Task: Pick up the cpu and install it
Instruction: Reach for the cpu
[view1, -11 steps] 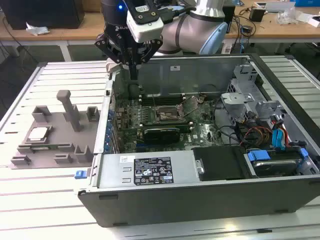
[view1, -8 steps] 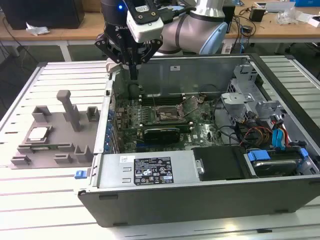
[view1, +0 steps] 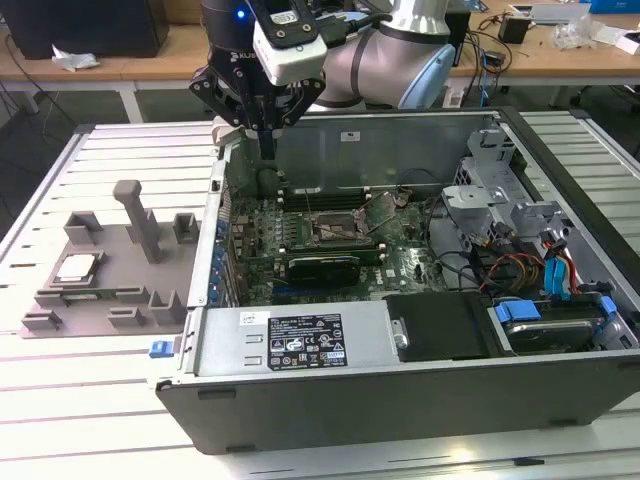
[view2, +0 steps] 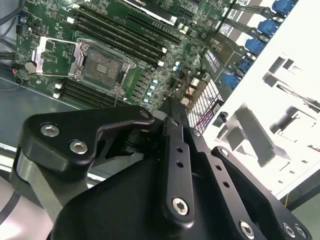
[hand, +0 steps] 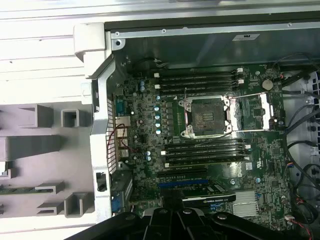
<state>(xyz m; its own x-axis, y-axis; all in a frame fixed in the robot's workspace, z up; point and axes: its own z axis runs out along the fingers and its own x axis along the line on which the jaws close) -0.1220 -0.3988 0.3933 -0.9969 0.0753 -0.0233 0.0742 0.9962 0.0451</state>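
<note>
Slatted white workbench (view1: 60, 400), cluttered desks behind; one open computer case (view1: 300, 345) lying on it.

Item 1, gripper (view1: 268, 148): black, two-fingered, pointing down above the case's far corner on the exterior view's left. Fingers drawn together to a narrow tip, nothing between them.

Item 2, motherboard (hand: 150, 125): green, directly beneath the gripper in both wrist views.

Item 3, socket (hand: 206, 116): black-framed square at mid-board, looks empty, with its metal load plate (hand: 255, 110) swung open beside it.

Item 4, grey fixture tray (view1: 100, 300): outside the case, on the exterior view's left.

Item 5, cpu (view1: 75, 268): silver-topped square lying flat in a tray recess, well apart from the gripper.

Status, as judged: pick-up not yet begun, install untouched. A grasp calls for the arm to cross the case wall to the tray, the fingers to part, and a level descent square to the chip's edges.
</note>
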